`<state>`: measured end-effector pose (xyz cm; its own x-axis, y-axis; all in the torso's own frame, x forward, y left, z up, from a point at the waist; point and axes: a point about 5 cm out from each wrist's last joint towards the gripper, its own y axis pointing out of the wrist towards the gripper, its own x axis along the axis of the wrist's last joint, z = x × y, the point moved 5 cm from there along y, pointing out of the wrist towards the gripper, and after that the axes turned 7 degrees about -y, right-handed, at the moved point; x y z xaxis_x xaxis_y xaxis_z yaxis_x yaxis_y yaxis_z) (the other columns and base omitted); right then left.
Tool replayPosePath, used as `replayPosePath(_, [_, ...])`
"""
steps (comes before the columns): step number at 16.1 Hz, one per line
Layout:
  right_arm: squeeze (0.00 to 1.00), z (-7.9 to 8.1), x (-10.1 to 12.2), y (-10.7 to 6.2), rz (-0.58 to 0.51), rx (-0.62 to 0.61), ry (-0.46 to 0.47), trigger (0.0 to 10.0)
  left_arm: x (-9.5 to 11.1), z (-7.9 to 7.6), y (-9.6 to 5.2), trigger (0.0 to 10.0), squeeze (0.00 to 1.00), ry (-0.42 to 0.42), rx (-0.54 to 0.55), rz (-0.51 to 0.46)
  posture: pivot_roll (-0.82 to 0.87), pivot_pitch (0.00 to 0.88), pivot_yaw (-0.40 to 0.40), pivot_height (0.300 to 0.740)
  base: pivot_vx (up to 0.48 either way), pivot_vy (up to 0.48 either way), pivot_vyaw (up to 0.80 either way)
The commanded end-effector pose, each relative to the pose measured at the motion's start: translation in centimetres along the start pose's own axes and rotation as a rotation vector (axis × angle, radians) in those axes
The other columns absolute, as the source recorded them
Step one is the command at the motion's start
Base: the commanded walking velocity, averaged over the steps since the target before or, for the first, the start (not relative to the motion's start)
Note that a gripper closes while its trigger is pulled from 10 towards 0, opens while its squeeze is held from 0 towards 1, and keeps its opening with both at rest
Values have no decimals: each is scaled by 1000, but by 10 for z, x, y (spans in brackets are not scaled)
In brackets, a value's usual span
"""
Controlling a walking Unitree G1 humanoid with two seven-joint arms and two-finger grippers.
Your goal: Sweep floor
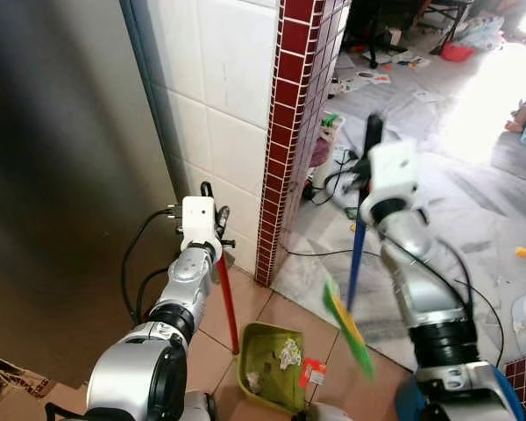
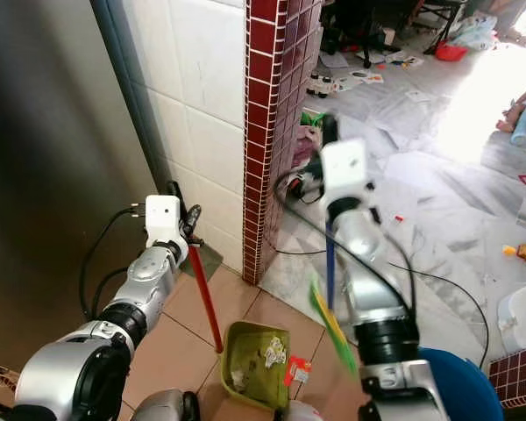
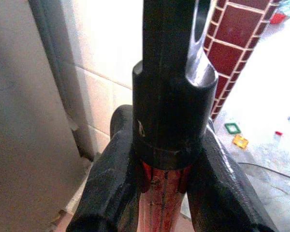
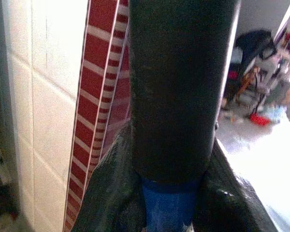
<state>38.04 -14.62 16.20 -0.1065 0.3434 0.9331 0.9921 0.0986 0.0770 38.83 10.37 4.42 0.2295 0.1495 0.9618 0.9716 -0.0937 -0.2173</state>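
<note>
At the corner where a white tiled wall (image 1: 223,105) meets a red brick-tiled pillar (image 1: 289,132), both silver arms reach forward and upward, each holding a long handle. The left arm is bent at the elbow and stretched toward the wall, and the left gripper (image 1: 212,210) is clamped on the black top of a red handle (image 1: 228,303); in the left wrist view its two black fingers (image 3: 111,183) press against either side of that handle. The red handle slants down to a green dustpan (image 1: 267,355) resting on the terracotta floor tiles (image 1: 263,303), with scraps of paper in it and a small red wrapper (image 1: 311,372) beside it. The right arm rises higher, forearm nearly upright, and the right gripper (image 1: 371,145) is closed around the black grip of a blue handle (image 1: 355,263), which runs down to a blurred green and yellow broom head (image 1: 349,329) just beside the dustpan. Beyond the pillar, a pale marble floor (image 1: 473,202) is strewn with litter and black cables (image 1: 333,184).
</note>
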Motion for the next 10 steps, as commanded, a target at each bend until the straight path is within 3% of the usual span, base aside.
replayPosePath(1, [0,-2,12,2,-37,-17,-17,10000,15,4,2,10000,0,41,11,-63,-148,0,18,740,0,0,0])
replayPosePath(2, [0,2,6,0,-13,-8,-5,10000,28,10,2,10000,0,55,34,-120,-147,0,22,740,0,0,0])
replayPosePath(5, [0,1,-9,0,46,-28,3,10000,30,13,2,10000,0,77,34,-128,-143,0,26,740,0,0,0])
replayPosePath(7, [0,1,-21,0,118,-61,94,10000,17,19,0,10000,0,70,66,-75,-144,0,26,740,0,0,0])
replayPosePath(10, [0,2,-26,2,155,-78,155,10000,6,15,1,10000,0,90,68,-11,-157,0,27,740,0,0,0])
